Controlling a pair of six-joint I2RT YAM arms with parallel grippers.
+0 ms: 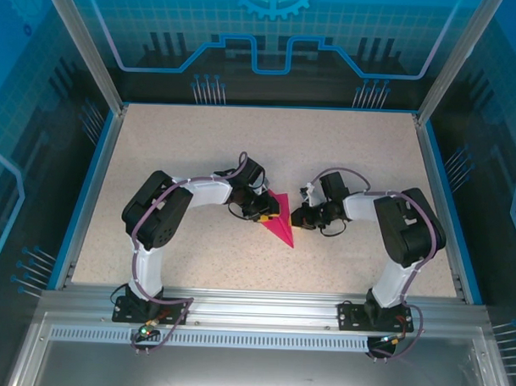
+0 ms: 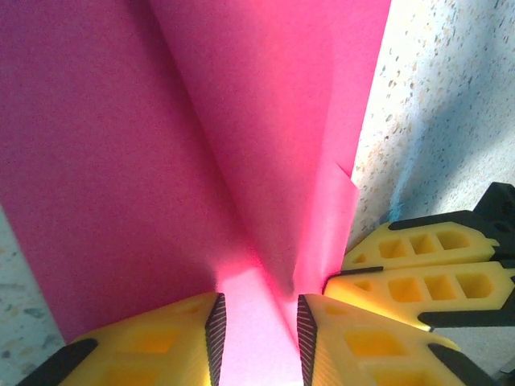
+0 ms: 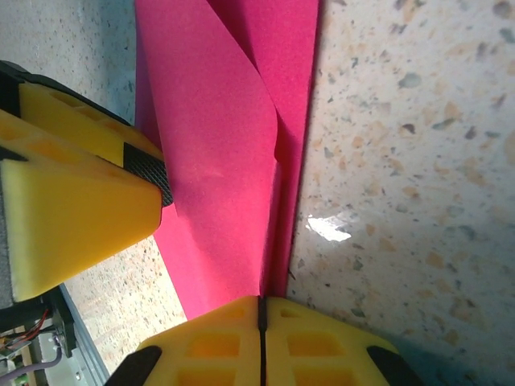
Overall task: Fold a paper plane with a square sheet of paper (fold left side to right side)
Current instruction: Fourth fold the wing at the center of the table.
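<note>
The magenta-pink sheet of paper (image 1: 279,225) lies mid-table, folded into a pointed dart shape with its tip toward the near edge. My left gripper (image 1: 271,212) is at its left side. In the left wrist view its jaws (image 2: 261,322) stand apart, and the paper (image 2: 161,145) with a raised crease runs between the fingers. My right gripper (image 1: 297,216) is at the paper's right edge. In the right wrist view it (image 3: 261,310) is shut, tips meeting right where the paper's (image 3: 217,145) folded edge ends. I cannot tell whether the edge is pinched. A left finger (image 3: 80,209) touches the lifted flap.
The speckled beige table (image 1: 200,149) has a blue raised rim (image 1: 88,195) on the far, left and right sides and an aluminium rail (image 1: 263,303) at the near edge where both arm bases are bolted. Both arms bend inward, elbows toward the table's sides.
</note>
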